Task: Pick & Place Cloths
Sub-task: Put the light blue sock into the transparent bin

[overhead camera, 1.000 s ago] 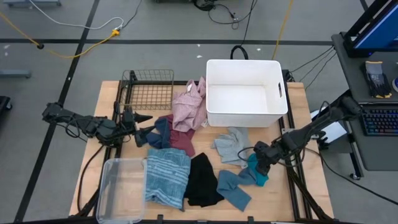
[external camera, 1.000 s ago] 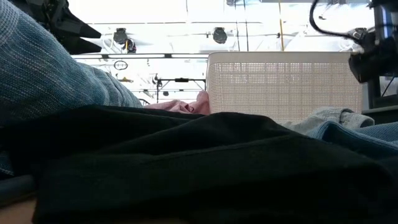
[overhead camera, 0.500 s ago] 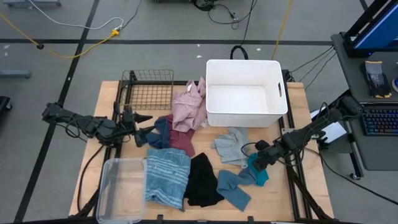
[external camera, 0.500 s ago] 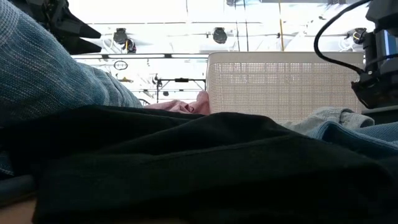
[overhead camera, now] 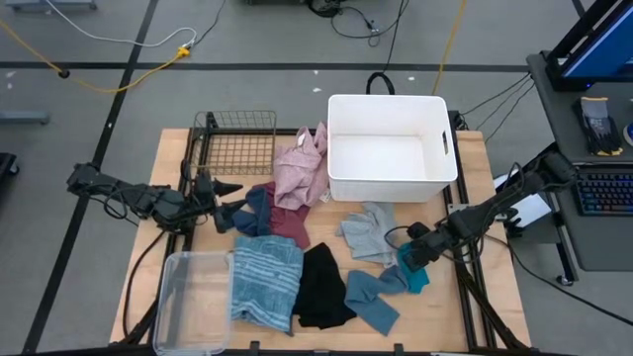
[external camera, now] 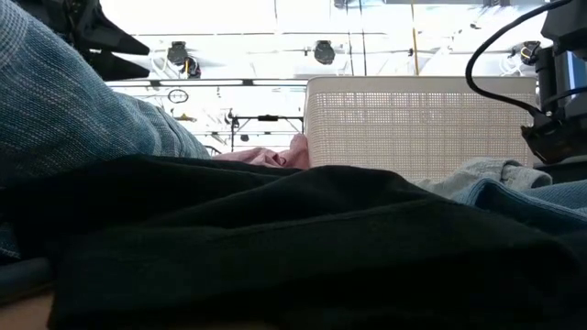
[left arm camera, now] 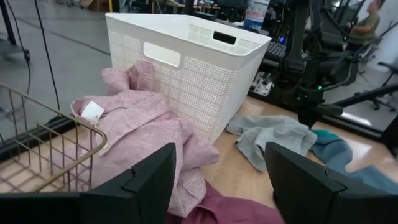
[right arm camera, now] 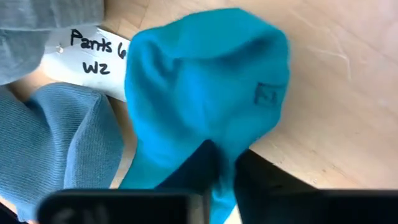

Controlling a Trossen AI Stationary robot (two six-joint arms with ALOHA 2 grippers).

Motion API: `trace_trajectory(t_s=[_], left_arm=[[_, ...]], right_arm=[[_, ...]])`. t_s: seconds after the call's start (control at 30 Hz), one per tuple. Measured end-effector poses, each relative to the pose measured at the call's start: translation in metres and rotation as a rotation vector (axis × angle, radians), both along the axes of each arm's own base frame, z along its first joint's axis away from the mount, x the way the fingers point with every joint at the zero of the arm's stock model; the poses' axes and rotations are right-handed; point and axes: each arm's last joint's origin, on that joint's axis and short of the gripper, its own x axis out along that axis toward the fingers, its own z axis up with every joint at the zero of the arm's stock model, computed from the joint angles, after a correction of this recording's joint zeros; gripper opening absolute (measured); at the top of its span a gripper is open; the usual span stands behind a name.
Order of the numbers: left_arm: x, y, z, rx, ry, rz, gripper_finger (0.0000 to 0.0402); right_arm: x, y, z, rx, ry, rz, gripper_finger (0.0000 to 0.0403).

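The right gripper pinches a fold of the teal cloth near the table's right edge. Lift straight up, clearing the grey-blue cloth, before swinging to the white basket. The left gripper waits with fingers spread, near the pink shirt.

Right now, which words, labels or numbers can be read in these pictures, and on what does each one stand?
"Pants" with a cut-off mark after it, and "WZ" below: handwritten on the white tag beside the teal cloth.
Small square mark on the teal cloth: too faint to read.
White tag on the pink cloth: no readable text.
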Motion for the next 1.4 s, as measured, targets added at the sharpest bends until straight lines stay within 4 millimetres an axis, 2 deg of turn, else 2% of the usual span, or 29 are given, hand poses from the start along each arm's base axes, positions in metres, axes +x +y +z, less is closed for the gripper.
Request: trace_trajectory(t_s=[0.07, 0.27, 0.5, 0.63, 0.83, 1.1, 1.23, 1.4], left_arm=[[0.000, 0.000, 0.000, -0.030, -0.012, 0.005, 0.0250], [0.000, 0.000, 0.000, -0.052, -0.020, 0.009, 0.0250], [0.000, 0.000, 0.001, -0.054, -0.032, 0.009, 0.0250], [0.001, 0.000, 0.005, -0.067, -0.070, 0.007, 0.0250], [0.001, 0.000, 0.009, -0.082, -0.117, 0.006, 0.0250], [0.002, -0.001, 0.016, -0.146, -0.201, 0.010, 0.0250], [0.002, -0.001, 0.021, -0.209, -0.270, 0.010, 0.0250], [0.006, -0.002, 0.022, -0.291, -0.303, -0.004, 0.0250]], right_arm=[[0.000, 0.000, 0.003, 0.017, -0.030, 0.007, 0.0007], [0.002, 0.001, 0.022, 0.089, -0.139, 0.009, 0.0004], [0.014, 0.006, 0.068, 0.150, -0.366, -0.005, 0.0002], [0.028, 0.011, 0.100, 0.179, -0.640, -0.049, 0.0001], [0.051, 0.016, 0.133, 0.108, -1.092, -0.116, 0.0001], [0.076, 0.022, 0.152, -0.063, -1.457, -0.136, 0.0000], [0.092, 0.019, 0.153, -0.154, -1.578, -0.131, 0.0000], [0.118, 0.013, 0.158, -0.238, -1.648, -0.001, 0.0000]])
